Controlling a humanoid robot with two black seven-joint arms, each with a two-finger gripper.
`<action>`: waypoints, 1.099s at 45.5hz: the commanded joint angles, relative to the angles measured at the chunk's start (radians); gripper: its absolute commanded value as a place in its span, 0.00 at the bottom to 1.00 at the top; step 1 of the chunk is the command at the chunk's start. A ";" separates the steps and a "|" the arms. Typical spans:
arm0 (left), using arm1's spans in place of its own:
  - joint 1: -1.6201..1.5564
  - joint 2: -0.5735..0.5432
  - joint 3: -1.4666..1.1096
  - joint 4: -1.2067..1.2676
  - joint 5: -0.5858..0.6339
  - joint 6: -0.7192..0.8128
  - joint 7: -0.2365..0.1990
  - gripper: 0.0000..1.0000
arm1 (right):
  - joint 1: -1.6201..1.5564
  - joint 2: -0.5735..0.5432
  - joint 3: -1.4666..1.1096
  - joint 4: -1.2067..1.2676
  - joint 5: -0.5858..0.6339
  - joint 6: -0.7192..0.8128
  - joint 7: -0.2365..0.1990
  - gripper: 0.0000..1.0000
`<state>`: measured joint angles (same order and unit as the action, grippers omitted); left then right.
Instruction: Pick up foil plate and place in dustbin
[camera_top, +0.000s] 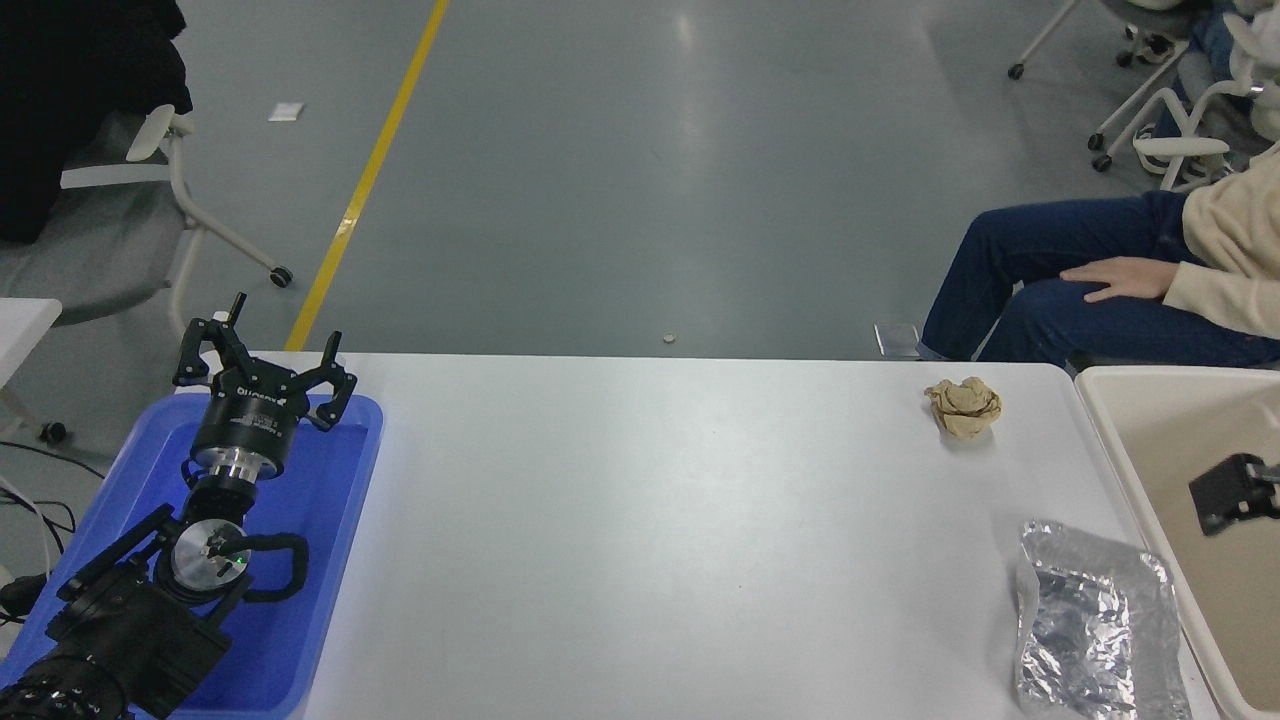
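The surface (650, 520) carries everything; nothing is binned. The bin (1110, 440) waits at right, the plate (1095, 625) lying just beside it, ungrasped. The right gripper (1232, 492) hangs over the bin, its opening hidden. The left gripper (262, 372), fingers wide, is parked over the blue tray (330, 560).

A white table (650, 520) fills the lower half of the view. A crumpled tan-brown paper wad (964, 406) sits on it toward two o'clock, close to the far edge. A blue plastic tray (330, 560) lies on the table at eight o'clock, reaching its left edge. Beyond the table the grey floor (620, 180) carries a yellow line (365, 180) running from twelve o'clock down toward ten. At ten o'clock stands a wheeled chair (130, 220) with dark cloth over it. At two o'clock a person in blue trousers (1040, 280) and a cream sleeve (1225, 255) sits with a hand (1115, 278) on the thigh. More wheeled chairs (1160, 110) stand at one o'clock.
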<state>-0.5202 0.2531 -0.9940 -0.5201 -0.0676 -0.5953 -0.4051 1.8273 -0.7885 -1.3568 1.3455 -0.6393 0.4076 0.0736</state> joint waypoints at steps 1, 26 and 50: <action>0.000 0.000 0.000 0.000 0.000 0.000 0.000 1.00 | -0.288 -0.037 0.169 -0.141 0.038 -0.073 0.000 1.00; 0.000 0.000 0.000 0.000 0.000 0.000 0.000 1.00 | -0.606 -0.023 0.386 -0.290 0.063 -0.075 0.002 0.94; 0.000 0.000 0.000 -0.001 -0.001 0.000 0.000 1.00 | -0.767 -0.009 0.559 -0.342 0.050 -0.145 0.000 0.86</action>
<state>-0.5204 0.2531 -0.9940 -0.5200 -0.0674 -0.5952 -0.4045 1.1363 -0.8021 -0.8556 1.0359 -0.5816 0.3134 0.0748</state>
